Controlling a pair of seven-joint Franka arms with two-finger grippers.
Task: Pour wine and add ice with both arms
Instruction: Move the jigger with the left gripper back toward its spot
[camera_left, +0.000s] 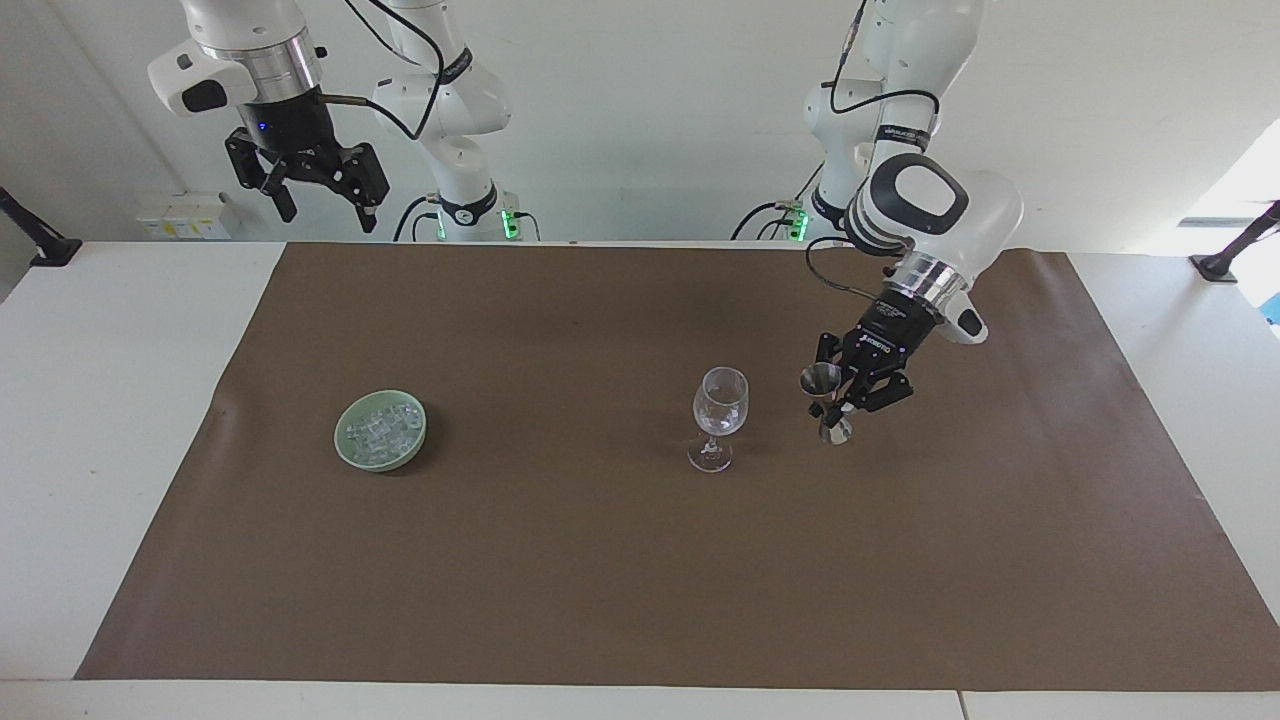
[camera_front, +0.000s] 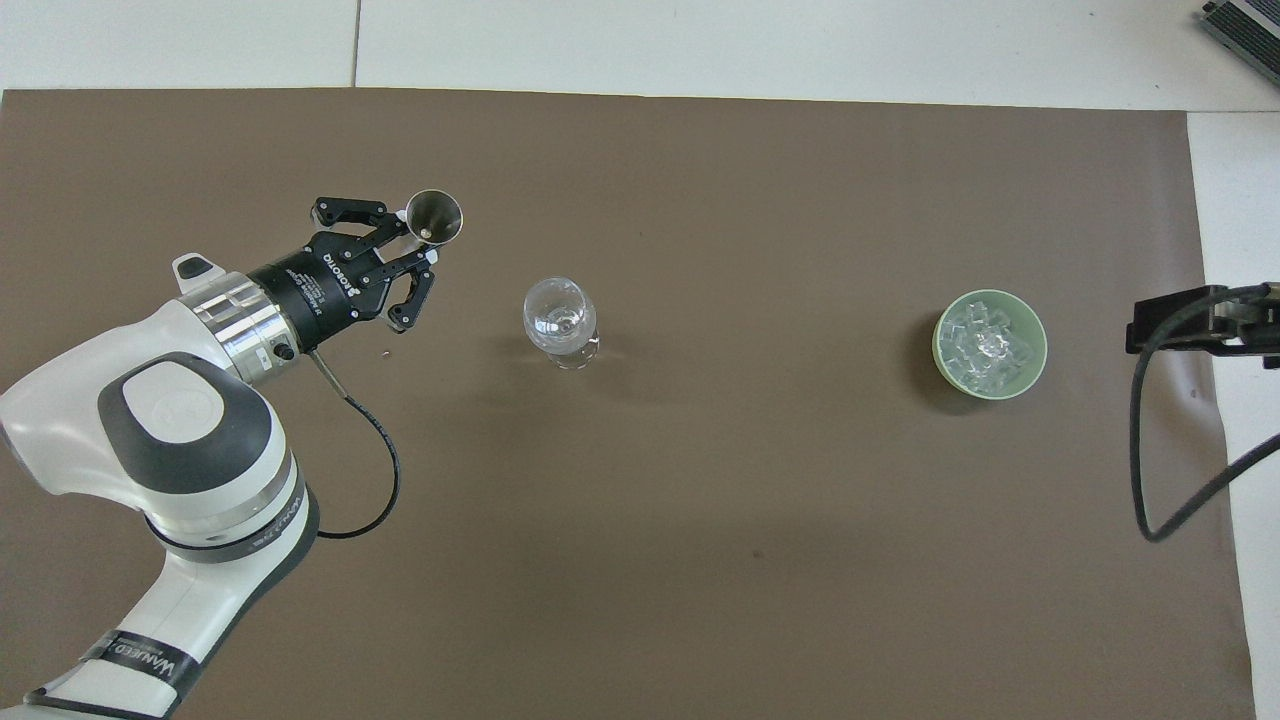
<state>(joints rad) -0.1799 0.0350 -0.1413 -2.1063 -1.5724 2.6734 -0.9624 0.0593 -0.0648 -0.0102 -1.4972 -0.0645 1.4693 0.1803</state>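
The left gripper (camera_left: 838, 400) was clamped on the narrow waist of a steel jigger (camera_left: 828, 405), holding it close to upright beside the wine glass (camera_left: 719, 415), toward the left arm's end of the table. Gripping at the waist left both cups clear, so the measure could tip without the fingers fouling the rim. Its lower cup hung well clear of the brown mat (camera_left: 640, 560). In the overhead view the jigger's open mouth (camera_front: 434, 216) faced up, apart from the glass (camera_front: 559, 320), so nothing was pouring at that instant. Whether the glass held any wine could not be told.

Well apart, toward the right arm's end of the table, the ice (camera_left: 381, 429) lay heaped in a pale green bowl (camera_left: 345, 450), untouched by the look of it. That spacing gave each arm its own working side, the glass between them.

The right gripper (camera_left: 322, 208) waited high near its base, jaws apart, nothing in them. My read: the measure was being drawn back from the glass, ice next.
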